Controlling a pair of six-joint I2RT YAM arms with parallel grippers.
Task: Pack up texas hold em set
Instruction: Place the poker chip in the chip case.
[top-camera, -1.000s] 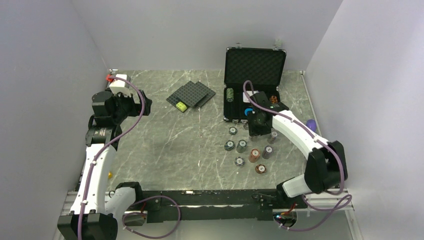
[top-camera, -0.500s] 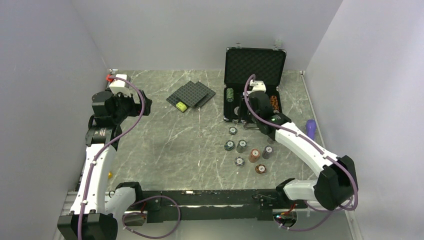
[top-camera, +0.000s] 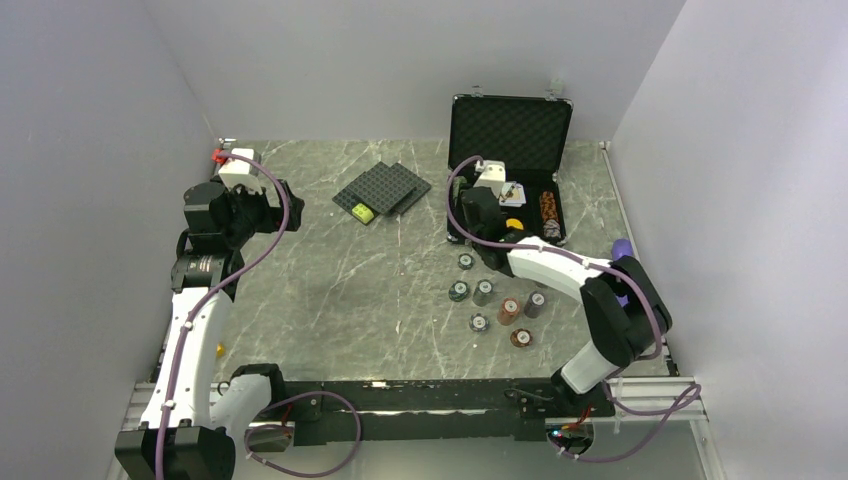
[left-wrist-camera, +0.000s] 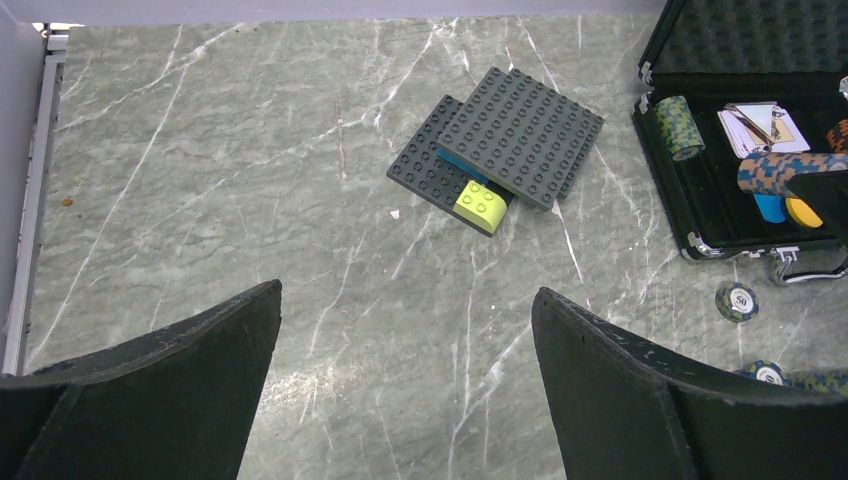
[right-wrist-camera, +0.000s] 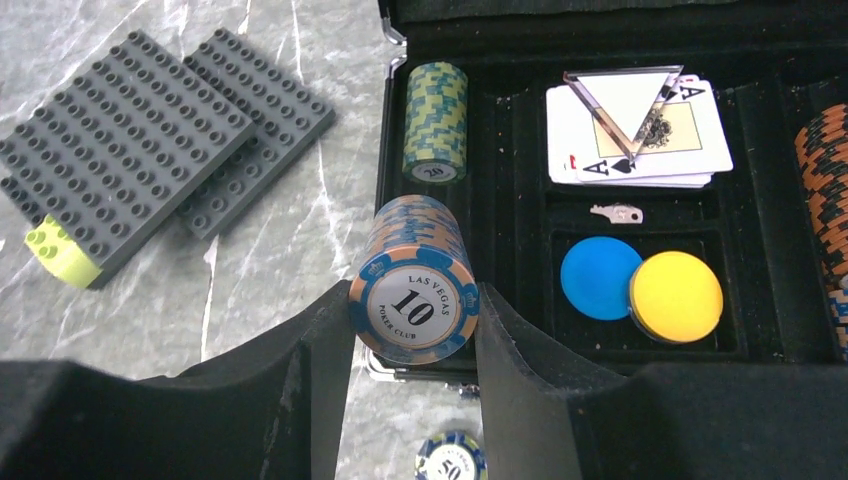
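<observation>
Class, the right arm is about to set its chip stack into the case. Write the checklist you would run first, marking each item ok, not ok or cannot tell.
1. Grip: the right pincer holds the blue-orange chip stack squarely: ok.
2. The case has its lid open: ok.
3. Slot free beneath the held stack: cannot tell, the stack hides it.
4. The left pincer is open and away from the case: ok.
5. All chips packed: not ok, loose stacks lie outside.
</observation>
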